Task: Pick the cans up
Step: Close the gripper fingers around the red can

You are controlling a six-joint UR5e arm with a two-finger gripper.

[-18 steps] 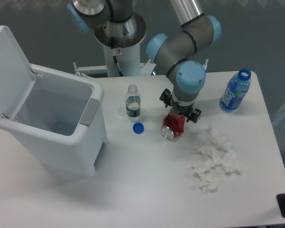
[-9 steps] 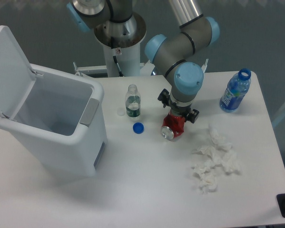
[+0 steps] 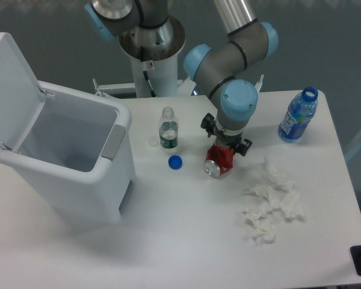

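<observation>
Can (image 3: pixel 219 161) lies directly under the fingers (image 3: pixel 223 146), touching them.

Bright, even overhead light, soft shadows on the white table (image 3: pixel 186 241), focus slightly soft.

Grey tubular robot arm (image 3: pixel 231 57) with light blue round joint caps, polished silver upper link at top centre of frame, white cylindrical pedestal (image 3: pixel 151 72) with small red-and-white sticker, black gripper (image 3: pixel 224 144) with knobbed sides

White table (image 3: pixel 186 235) bears bin (image 3: pixel 72 162), bottles, red can (image 3: pixel 219 161), tissues (image 3: pixel 271 201).
</observation>
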